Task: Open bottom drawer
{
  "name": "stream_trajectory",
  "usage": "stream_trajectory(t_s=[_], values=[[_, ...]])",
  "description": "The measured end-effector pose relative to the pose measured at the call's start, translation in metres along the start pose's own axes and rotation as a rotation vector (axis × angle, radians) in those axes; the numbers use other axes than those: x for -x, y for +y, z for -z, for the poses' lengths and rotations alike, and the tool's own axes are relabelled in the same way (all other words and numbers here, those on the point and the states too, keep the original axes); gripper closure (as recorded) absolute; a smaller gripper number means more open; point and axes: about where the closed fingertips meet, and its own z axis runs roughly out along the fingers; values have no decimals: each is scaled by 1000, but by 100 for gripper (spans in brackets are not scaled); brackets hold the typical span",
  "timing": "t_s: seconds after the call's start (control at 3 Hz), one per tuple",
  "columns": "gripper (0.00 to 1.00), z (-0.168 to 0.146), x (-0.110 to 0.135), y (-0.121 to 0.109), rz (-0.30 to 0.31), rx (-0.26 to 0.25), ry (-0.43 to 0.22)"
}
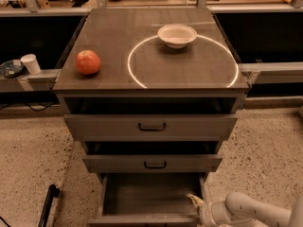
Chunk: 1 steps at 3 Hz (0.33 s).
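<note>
The bottom drawer [151, 193] of the grey three-drawer cabinet stands pulled out, showing its plain grey-brown inside; its front edge runs along the bottom of the view and its handle is hidden. My gripper [198, 205] is at the drawer's front right corner, low in the view, on the end of my white arm [251, 211]. The middle drawer [152, 163] and top drawer [151, 126] each show a small black bar handle and stand slightly out.
A red apple [88, 62] lies on the cabinet top [118, 37] at the left, and a white bowl [177, 35] sits inside a bright ring at the back. A white cup [31, 63] stands on a ledge at the left. A black rod [46, 206] lies on the speckled floor.
</note>
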Motion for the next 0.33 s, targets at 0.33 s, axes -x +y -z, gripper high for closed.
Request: stream_trajectory(t_s=[0.33], values=[[0,0,0,0,0,0,0]])
